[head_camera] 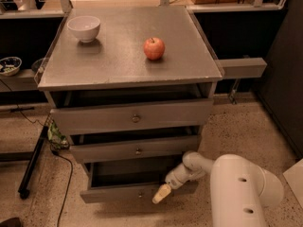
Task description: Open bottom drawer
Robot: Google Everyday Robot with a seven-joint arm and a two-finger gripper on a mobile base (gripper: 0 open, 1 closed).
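The bottom drawer (118, 193) is the lowest of three grey drawers in the cabinet. It stands pulled out toward me, with its dark inside showing and a small round knob at the centre of its flat front. My gripper (161, 194) reaches in from the white arm at the lower right and sits at the drawer's front, just right of the knob. Its yellowish fingertip (160, 195) points down-left against the drawer front.
The middle drawer (137, 150) and top drawer (135, 117) both stand slightly out. A white bowl (84, 28) and a red apple (154, 48) sit on the cabinet top. A black stand leg (33, 162) and cable lie on the floor at left.
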